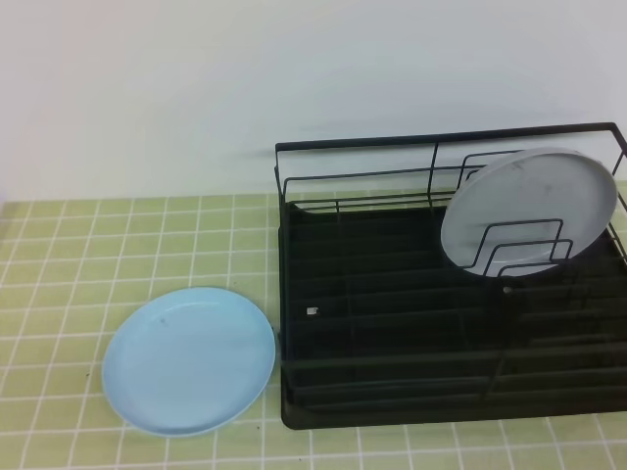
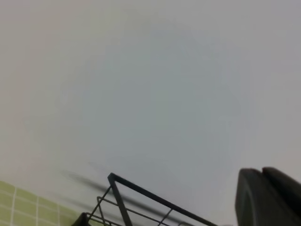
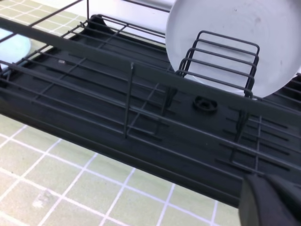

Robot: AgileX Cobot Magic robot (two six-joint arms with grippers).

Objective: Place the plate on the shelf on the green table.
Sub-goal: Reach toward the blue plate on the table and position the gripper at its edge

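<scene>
While the round sky-blue plate (image 1: 188, 360) lies flat on the pale green tiled table (image 1: 59, 264), lower left, the black wire shelf (image 1: 392, 323) holds a grey-white plate (image 1: 529, 211) upright; both grippers, barely visible, seem clenched empty.

I can read no text, label, brand or number anywhere from here. The small pale tag (image 1: 313, 311) on the shelf (image 1: 392, 392) tray, near its left edge, is too tiny to make out (it may carry print, I cannot tell).
</scene>
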